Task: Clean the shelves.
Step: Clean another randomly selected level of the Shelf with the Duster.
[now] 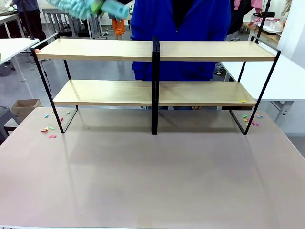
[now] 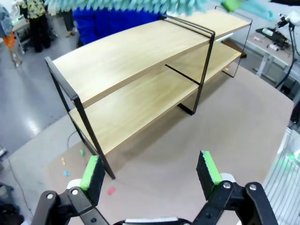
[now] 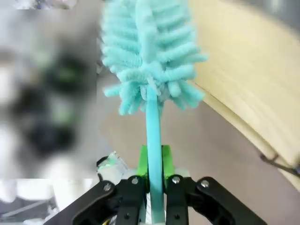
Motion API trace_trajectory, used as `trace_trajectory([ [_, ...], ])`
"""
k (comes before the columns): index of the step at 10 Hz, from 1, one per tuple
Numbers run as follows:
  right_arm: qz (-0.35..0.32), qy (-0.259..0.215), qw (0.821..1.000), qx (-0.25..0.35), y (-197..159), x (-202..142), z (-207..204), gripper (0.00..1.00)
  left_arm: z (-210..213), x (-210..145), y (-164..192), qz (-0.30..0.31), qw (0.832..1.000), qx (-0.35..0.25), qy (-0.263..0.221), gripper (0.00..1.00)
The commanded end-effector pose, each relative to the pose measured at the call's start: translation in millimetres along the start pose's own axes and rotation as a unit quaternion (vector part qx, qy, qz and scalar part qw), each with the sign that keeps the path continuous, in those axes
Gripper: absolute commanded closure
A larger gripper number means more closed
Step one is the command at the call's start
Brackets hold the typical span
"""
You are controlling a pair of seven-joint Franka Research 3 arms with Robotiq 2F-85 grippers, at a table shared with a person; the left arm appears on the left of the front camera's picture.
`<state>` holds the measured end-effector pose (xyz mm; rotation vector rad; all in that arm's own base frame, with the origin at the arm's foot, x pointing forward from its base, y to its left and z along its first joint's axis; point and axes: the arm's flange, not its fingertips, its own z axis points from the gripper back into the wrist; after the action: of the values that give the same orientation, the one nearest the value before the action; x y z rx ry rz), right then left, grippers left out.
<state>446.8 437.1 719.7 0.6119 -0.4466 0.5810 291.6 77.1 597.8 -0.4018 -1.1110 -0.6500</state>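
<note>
Shelves (image 1: 105, 49): four boards, one duster (image 3: 150, 65)

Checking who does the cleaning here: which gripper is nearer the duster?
Right. The right gripper is shut on the duster handle. The left gripper hangs open over the table, in front of the shelves, well below the duster.

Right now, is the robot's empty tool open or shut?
Open: the left tool has its green pads wide apart, nothing between them.
</note>
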Motion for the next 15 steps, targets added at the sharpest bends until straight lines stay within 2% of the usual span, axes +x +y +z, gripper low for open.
trace_trajectory([
  [1, 0.003, -0.017, 1.000, 0.012, 1, 1, 20, 0.88, 0, -1, 1, -0.004, 1.000, -0.004, -0.005, 0.00],
  [2, 0.000, 0.000, 1.000, 0.000, 0, 0, 0, 0.88, 0, -1, 1, -0.004, 1.000, -0.004, -0.005, 0.00],
  [3, 0.023, 0.033, 0.998, -0.041, 4, 4, -14, 0.88, 0, -1, 1, -0.004, 1.000, -0.004, -0.005, 0.00],
  [5, 0.031, 0.039, 0.998, -0.041, 10, 4, -42, 0.88, 0, -1, 1, -0.004, 1.000, -0.004, -0.005, 0.00],
  [7, 0.016, 0.045, 0.997, -0.054, 11, 4, -44, 0.88, 0, -1, 1, -0.004, 1.000, -0.004, -0.005, 0.00],
  [9, 0.012, 0.080, 0.991, -0.106, 14, 0, -40, 0.88, 0, -1, 1, -0.004, 1.000, -0.004, -0.005, 0.00],
  [10, 0.031, 0.111, 0.986, -0.120, 15, -6, -36, 0.88, 0, -1, 1, -0.004, 1.000, -0.004, -0.005, 0.00],
  [12, 0.034, 0.110, 0.986, -0.117, 10, -9, -32, 0.88, 0, -1, 1, -0.004, 1.000, -0.004, -0.005, 0.00],
  [15, 0.058, 0.097, 0.992, -0.057, 27, -5, -52, 0.88, 0, -1, 1, -0.004, 1.000, -0.004, -0.005, 0.00],
])
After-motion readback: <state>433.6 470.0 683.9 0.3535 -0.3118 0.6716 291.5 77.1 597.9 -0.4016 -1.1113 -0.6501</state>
